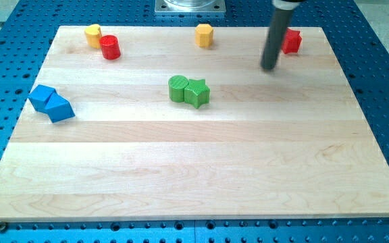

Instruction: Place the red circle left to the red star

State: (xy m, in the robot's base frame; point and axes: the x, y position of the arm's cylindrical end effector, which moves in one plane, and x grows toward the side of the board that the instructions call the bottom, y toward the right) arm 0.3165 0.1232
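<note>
The red circle (110, 47) is a short red cylinder near the view's top left, touching a yellow block (93, 34). The red star (291, 41) lies near the view's top right, partly hidden behind my rod. My tip (269, 67) rests on the board just below and left of the red star, close to it. The red circle is far to the left of my tip.
A yellow hexagon-like block (204, 34) sits at the top centre. A green circle (178, 88) and a green star (197, 92) touch in the middle. Two blue blocks (51, 102) lie at the left edge. The wooden board (194, 182) rests on a blue perforated table.
</note>
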